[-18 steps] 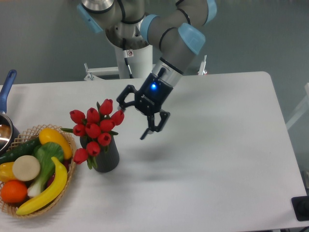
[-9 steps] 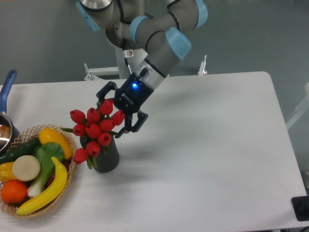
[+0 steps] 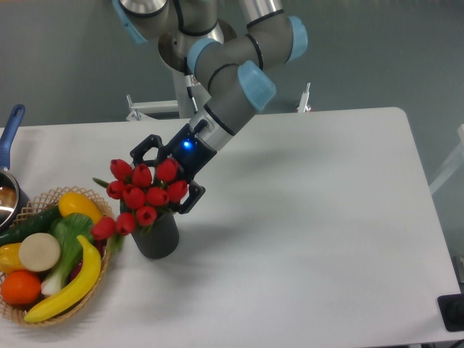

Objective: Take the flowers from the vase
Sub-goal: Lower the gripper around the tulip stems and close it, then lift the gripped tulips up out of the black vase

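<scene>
On a white table before a grey wall, the tool spreads wide around the flowers.

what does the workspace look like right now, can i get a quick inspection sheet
Surface: white table, bare on its right half.
Job's things: red flowers still standing in the dark vase, bunch leaning left toward the basket.
Clutter: wicker basket at the left edge holding a banana, an orange and green vegetables; a blue-handled pot partly out of frame.
Grippers: gripper at the bunch from behind, jaws spread on either side of the buds, not closed.
Cables: a black one by the robot's arm, behind the table.
Surroundings: grey wall behind; a black object at the lower right edge.
</scene>
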### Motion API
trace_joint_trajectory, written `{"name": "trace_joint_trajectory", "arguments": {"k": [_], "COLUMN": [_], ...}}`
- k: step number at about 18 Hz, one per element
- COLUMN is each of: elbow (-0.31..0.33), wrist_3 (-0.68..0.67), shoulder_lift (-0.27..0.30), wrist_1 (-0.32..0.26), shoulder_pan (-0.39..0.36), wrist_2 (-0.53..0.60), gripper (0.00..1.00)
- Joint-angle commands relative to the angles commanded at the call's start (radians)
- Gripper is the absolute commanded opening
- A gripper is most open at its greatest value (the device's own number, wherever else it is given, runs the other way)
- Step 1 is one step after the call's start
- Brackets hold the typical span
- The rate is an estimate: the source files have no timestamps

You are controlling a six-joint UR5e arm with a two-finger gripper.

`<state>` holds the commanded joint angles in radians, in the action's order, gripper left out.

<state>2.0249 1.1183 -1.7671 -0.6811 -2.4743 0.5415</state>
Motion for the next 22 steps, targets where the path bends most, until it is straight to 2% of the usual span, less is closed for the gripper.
{"name": "trace_joint_trajectory", "arguments": {"k": [4, 6, 7, 13, 19, 22], "elbow": [-0.005, -0.009, -0.011, -0.011, -0.014, -0.021], "wrist_3": [0.003, 0.003, 0.002, -0.012, -0.084, -0.162], "shoulder_lift": [-0.002, 0.002, 0.003, 0.038, 0.089, 0.129], "wrist_1": [0.0, 0.0, 0.0, 0.0, 0.0, 0.0], "shoulder_pan": [-0.003, -0.009, -0.012, -0.028, -0.061, -0.087], "wrist_2": [0.0, 0.0, 0.0, -0.04, -0.109, -0.156], "gripper": [0.23, 0.03, 0.0, 0.0, 0.0, 0.0]}}
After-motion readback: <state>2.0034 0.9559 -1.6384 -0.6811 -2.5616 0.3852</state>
